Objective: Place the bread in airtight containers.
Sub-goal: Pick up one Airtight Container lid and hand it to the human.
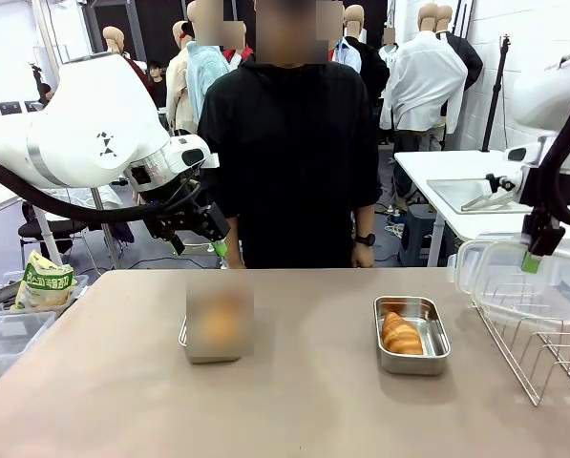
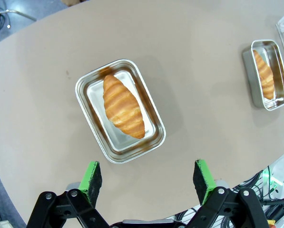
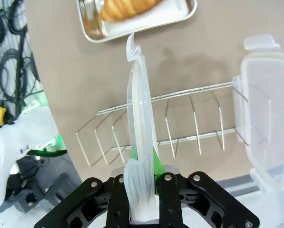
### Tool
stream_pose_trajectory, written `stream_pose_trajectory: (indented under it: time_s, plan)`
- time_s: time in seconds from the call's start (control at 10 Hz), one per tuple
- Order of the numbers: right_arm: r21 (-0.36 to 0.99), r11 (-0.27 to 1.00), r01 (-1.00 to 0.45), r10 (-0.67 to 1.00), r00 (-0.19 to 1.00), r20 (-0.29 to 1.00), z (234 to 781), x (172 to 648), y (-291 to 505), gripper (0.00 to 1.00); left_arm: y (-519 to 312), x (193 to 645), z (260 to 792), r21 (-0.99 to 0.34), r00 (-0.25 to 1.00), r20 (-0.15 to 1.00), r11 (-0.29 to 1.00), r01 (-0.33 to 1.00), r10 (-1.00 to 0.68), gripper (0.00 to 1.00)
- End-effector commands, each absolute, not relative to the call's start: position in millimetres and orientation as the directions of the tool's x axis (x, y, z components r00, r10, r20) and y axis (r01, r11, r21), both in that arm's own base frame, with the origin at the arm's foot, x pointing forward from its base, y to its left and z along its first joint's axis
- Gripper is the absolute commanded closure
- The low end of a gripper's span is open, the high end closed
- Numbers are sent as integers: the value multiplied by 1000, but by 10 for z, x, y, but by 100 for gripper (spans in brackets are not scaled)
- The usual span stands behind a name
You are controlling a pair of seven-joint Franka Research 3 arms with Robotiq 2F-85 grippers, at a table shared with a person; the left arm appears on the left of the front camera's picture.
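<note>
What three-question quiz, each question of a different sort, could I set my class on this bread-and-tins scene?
1. True or false: the left pincer is shut.
2. Multiple choice: what does the right pincer grip? A) a clear lid; B) a spoon; C) a cup.
3. Count: how many croissants lie in the left tin?
Key: 1 false; 2 A; 3 one.
</note>
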State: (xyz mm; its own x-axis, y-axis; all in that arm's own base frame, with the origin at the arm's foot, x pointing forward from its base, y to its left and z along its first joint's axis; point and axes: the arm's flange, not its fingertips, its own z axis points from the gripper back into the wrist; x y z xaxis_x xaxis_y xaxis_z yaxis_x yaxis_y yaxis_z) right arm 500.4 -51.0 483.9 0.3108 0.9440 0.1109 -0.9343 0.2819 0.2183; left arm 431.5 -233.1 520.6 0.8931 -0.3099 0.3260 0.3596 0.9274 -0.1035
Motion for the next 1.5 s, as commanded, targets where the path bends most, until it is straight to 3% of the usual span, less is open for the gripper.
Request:
stream_pose_trajectory:
  time_s: [0.0, 0.2, 0.5, 0.6, 0.8, 1.1, 1.4]
  plan:
    - [232, 301, -925, 945, 323, 61, 5149, 4819, -448, 100, -2319, 4309, 5216, -103, 893, 328, 928, 358, -308, 0]
    - [108, 264, -958, 963, 269, 28, 5600, 4778, -350, 100, -2319, 4309, 5216, -103, 893, 328, 928, 358, -308, 0]
    - [3, 96, -995, 993, 95, -65, 6185, 4884, 230, 100, -2319, 4309, 5216, -103, 893, 328, 928, 358, -308, 0]
    - [-28, 38, -999, 998, 40, -53, 6370, 4955, 407, 100, -2319, 4309, 5216, -103, 893, 328, 928, 358, -308, 0]
    - [-225, -84, -971, 996, -91, 20, 6728, 5186, 793, 100, -2319, 4309, 5216, -103, 893, 328, 928, 358, -308, 0]
    - [-481, -241, -843, 958, -286, 20, 6908, 5312, 1336, 100, -2319, 4309, 5216, -103, 893, 328, 928, 358, -308, 0]
    - [-472, -311, -825, 926, -375, 44, 6714, 5479, 1568, 100, -2319, 4309, 5216, -103, 893, 328, 928, 358, -308, 0]
